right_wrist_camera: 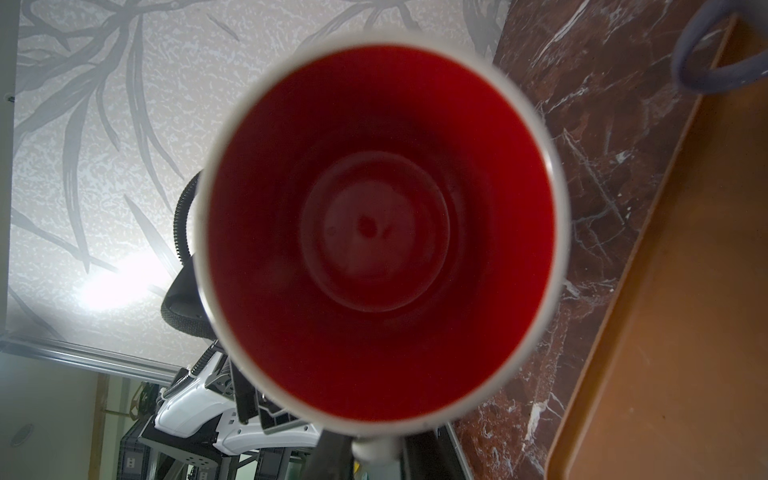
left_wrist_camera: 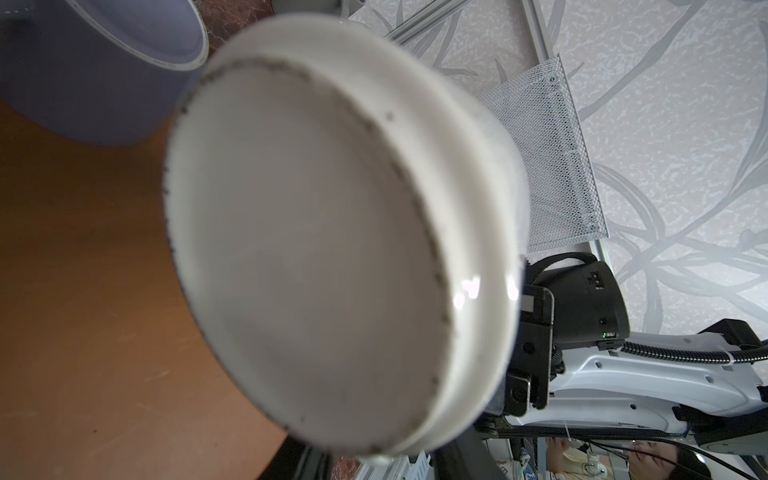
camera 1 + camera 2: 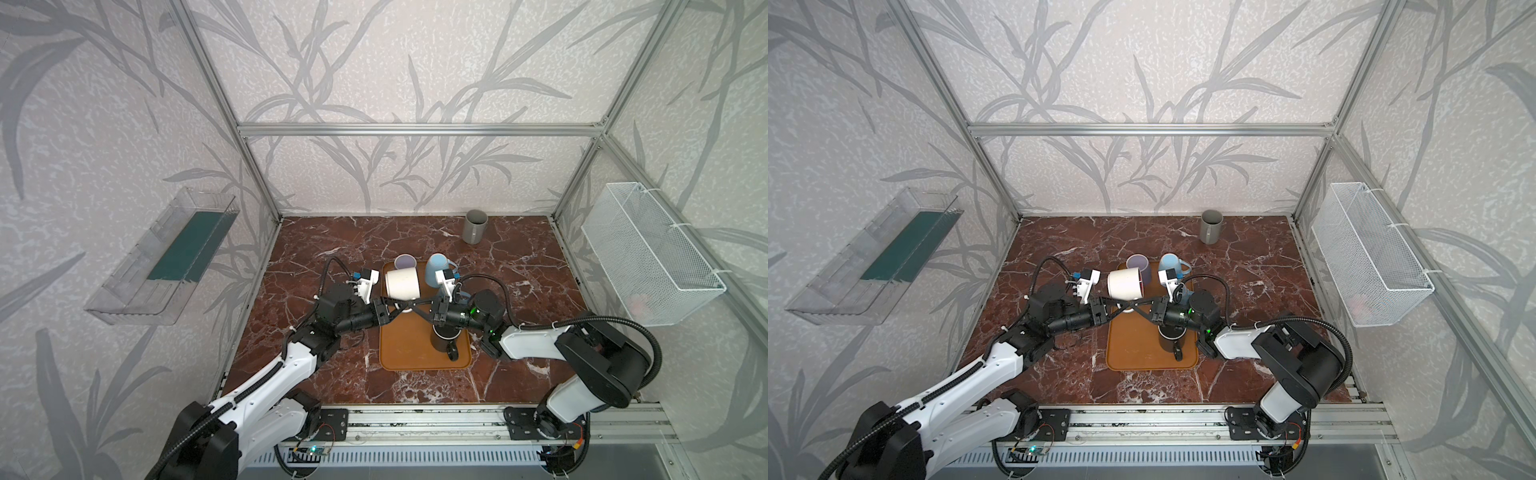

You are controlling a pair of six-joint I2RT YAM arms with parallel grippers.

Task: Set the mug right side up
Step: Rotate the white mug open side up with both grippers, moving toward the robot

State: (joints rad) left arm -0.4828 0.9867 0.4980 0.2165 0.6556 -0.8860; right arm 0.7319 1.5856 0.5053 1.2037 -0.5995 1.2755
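Mug (image 3: 401, 282) sideways, handle (image 1: 376, 455) in level right end effector (image 3: 405, 307).

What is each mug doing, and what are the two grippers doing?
white mug: in the air, on its side.
purple mug: upside down on the tray.
blue mug: on the tray, way up unclear.
black mug: on the tray, partly under the right arm.
grey mug: upright, off the tray.
right gripper: shut on the white mug.
left gripper: at the white mug too, grip unclear.
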